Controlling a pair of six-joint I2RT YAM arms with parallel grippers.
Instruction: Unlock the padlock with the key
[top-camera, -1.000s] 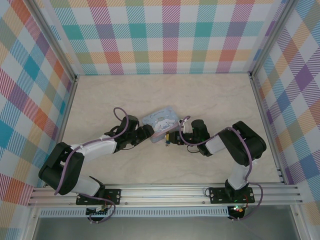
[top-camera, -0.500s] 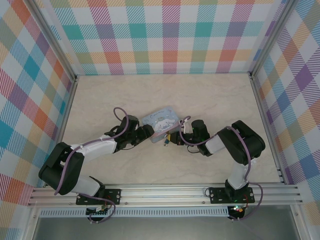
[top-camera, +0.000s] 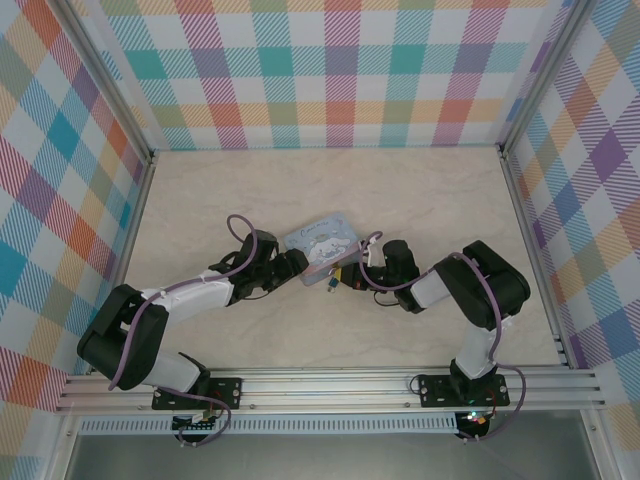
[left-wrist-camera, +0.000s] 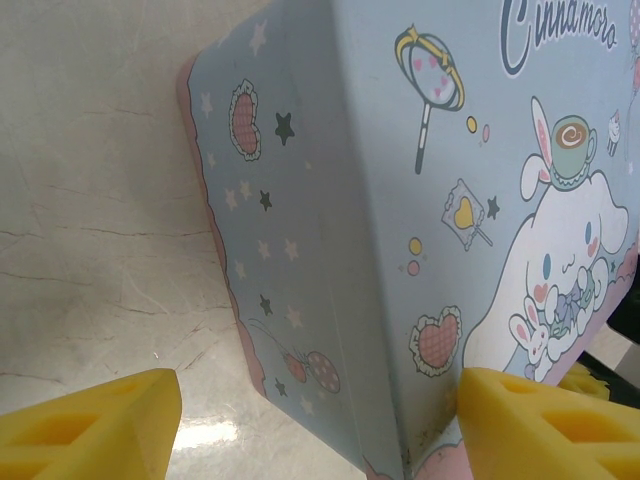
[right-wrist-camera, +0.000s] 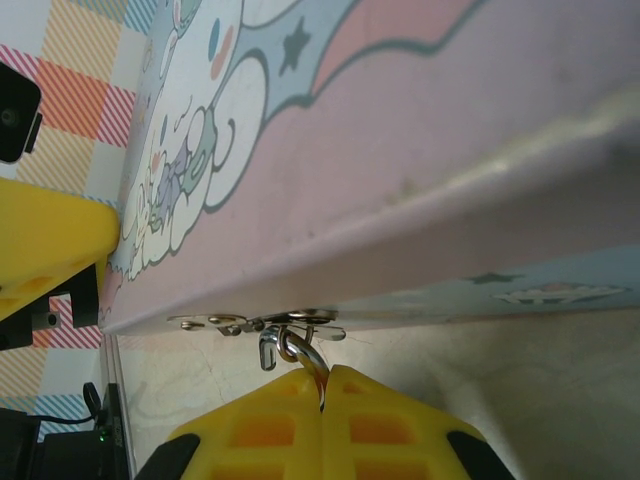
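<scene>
The bench (top-camera: 430, 210) is showing a pale cream, marble-veined surface, and plaid walls (top-camera: 340, 80) in pastel teal, orange, pink and purple are enclosing it on 3 sides, with aluminium rails (top-camera: 330, 385) running along the near edge where the 2 arm bases are sitting. A pale blue tin (top-camera: 322, 238) with a cartoon picture is lying flat near the middle of the bench, turned at a slant. The padlock (top-camera: 329, 283) is sitting just off the tin's near long edge, touching it, far smaller than the tin and showing from above as a dark blue-teal speck. In the right wrist view its thin silver shackle (right-wrist-camera: 300, 352) is hooking through the tin's metal clasp (right-wrist-camera: 255, 323), while its body is staying hidden behind the yellow fingers. The shackle is leading away from the tin's edge straight toward the right gripper (right-wrist-camera: 325, 395), so the lock's long axis is running roughly square to that edge, shackle end at the tin. The right gripper is pressing its 2 fingers together, and the silver loop is disappearing into the seam between them, so it is pinching the padlock by the shackle. The left gripper (top-camera: 297, 262) is standing spread at the tin's left end, its fingers (left-wrist-camera: 100, 420) straddling a corner, the one seen on the left of its wrist view apart from the tin wall.
</scene>
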